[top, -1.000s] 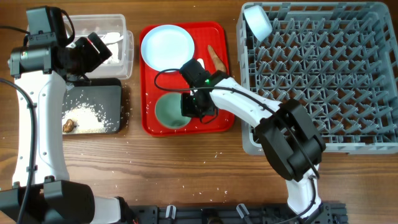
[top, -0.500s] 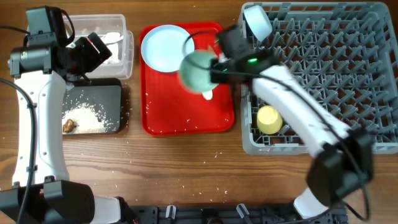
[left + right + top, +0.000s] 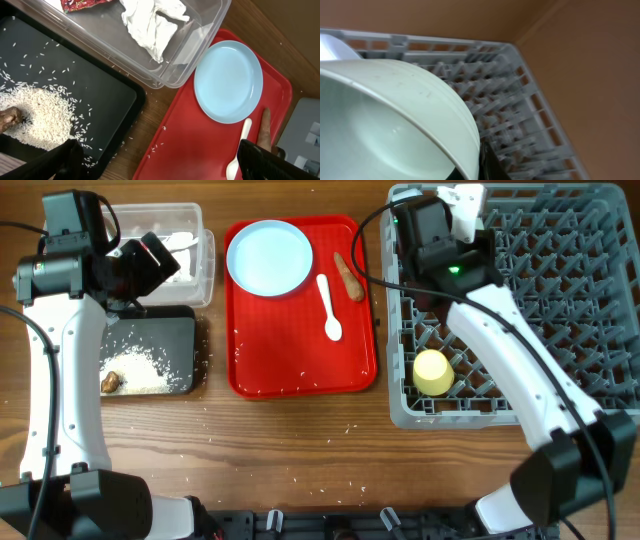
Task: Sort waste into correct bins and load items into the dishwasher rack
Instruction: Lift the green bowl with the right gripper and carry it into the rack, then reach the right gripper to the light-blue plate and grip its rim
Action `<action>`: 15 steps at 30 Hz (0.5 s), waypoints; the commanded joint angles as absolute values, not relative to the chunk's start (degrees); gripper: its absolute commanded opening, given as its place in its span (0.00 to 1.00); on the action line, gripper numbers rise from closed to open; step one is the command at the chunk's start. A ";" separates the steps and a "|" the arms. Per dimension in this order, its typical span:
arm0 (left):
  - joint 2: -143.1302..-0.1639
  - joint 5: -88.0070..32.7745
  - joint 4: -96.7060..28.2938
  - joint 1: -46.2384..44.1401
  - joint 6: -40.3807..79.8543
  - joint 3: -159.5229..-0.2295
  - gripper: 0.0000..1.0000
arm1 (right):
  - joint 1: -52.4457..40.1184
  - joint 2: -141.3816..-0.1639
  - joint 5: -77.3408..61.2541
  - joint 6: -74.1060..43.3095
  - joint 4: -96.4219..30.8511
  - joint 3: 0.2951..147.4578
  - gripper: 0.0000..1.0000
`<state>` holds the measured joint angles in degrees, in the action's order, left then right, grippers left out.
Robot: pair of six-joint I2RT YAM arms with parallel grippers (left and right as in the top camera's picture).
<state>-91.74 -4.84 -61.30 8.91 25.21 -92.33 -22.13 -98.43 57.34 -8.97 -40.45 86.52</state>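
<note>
Since half a second ago you have been swinging the right arm off the red tray (image 3: 240, 375) and across to the far left corner of the dishwasher rack (image 3: 560, 300). The left arm has not shifted.

Your right claw (image 3: 440, 222) is clamping tight on the rim of the pale green bowl (image 3: 385, 125), carrying it tilted above that corner of the rack. I am judging the bowl to be light and rigid, with a smooth, slippery wall. A pinch on one side of the rim is letting it hang and swing, so you are better off easing it down on edge between the pegs than dropping it. It probably will not shatter, but it could skid off the pegs.

Your left claw (image 3: 160, 160) is standing wide and holding nothing, hanging over the gap between the black tray (image 3: 115, 100) and the red tray.

The right wrist view is giving you the bowl's clean inside and its rim, plus a pale curved edge that is probably the pale blue bowl (image 3: 332, 47). The overhead view is hiding the green bowl under the claw. It is, though, showing the yellow cup (image 3: 433, 372) near the rack's near left corner. It is also showing the plate (image 3: 270, 257), spoon (image 3: 328, 305) and brown stick (image 3: 348, 275) waiting on the red tray. The left wrist view is showing the crumpled paper (image 3: 152, 22) and wrapper (image 3: 80, 4) inside the clear tub (image 3: 200, 50).
</note>
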 commanded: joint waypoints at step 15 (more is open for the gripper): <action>-90.43 -4.91 -61.17 9.13 25.58 -93.38 1.00 | -25.69 -116.18 74.00 34.50 -28.73 86.89 0.04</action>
